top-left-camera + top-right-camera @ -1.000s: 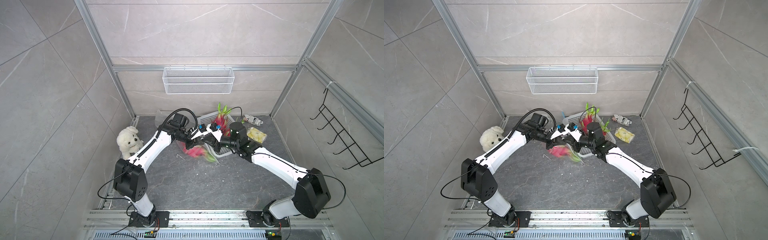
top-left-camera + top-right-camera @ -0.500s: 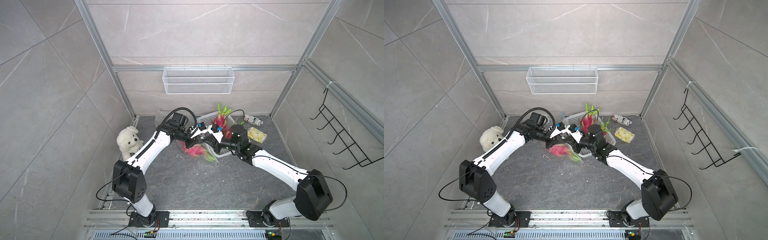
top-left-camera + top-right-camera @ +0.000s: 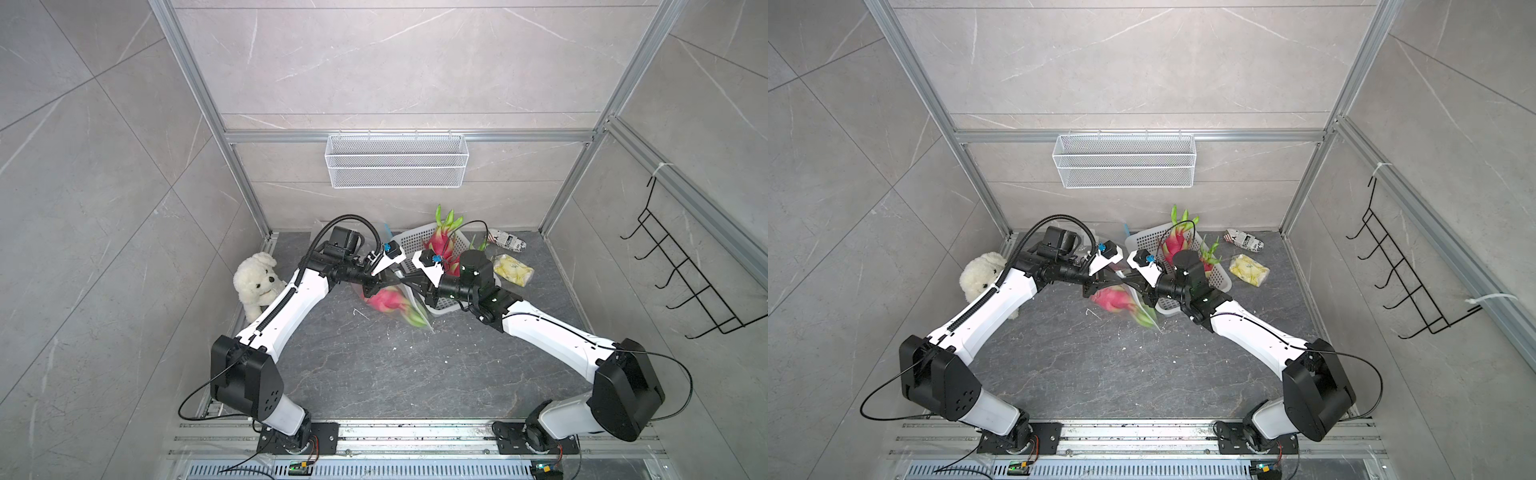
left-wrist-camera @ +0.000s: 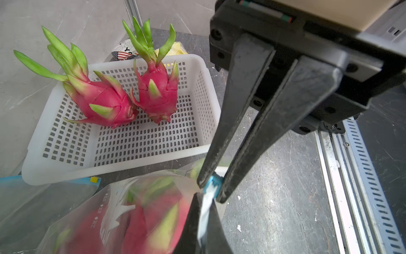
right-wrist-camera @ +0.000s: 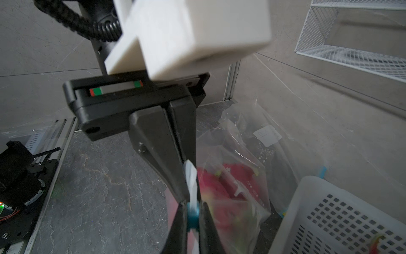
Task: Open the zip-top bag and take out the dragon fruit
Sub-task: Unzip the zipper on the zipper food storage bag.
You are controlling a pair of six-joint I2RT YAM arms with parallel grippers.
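A clear zip-top bag (image 3: 390,301) (image 3: 1117,301) with one magenta dragon fruit (image 4: 142,220) inside hangs between my two grippers over the grey floor. My left gripper (image 3: 370,286) (image 4: 203,220) (image 5: 185,187) is shut on the bag's white top edge. Tip to tip with it, my right gripper (image 3: 405,282) (image 5: 193,211) (image 4: 211,190) is shut on the blue zip slider (image 5: 193,216). The bag looks blurred in both wrist views. Two more dragon fruits (image 4: 103,103) (image 4: 158,92) lie in the white perforated basket (image 4: 109,167) (image 3: 440,307) just behind the grippers.
A white plush dog (image 3: 257,282) sits by the left wall. A yellow packet (image 3: 513,270) and a printed packet (image 3: 507,241) lie at the back right. Empty clear bags (image 5: 263,136) lie behind the held one. A wire shelf (image 3: 395,166) hangs on the back wall, a hook rack (image 3: 685,270) on the right.
Both grips are unchanged but my left arm has moved a little up and to the left; the right arm has barely moved. The hanging bag with its fruit has shifted slightly to the left.
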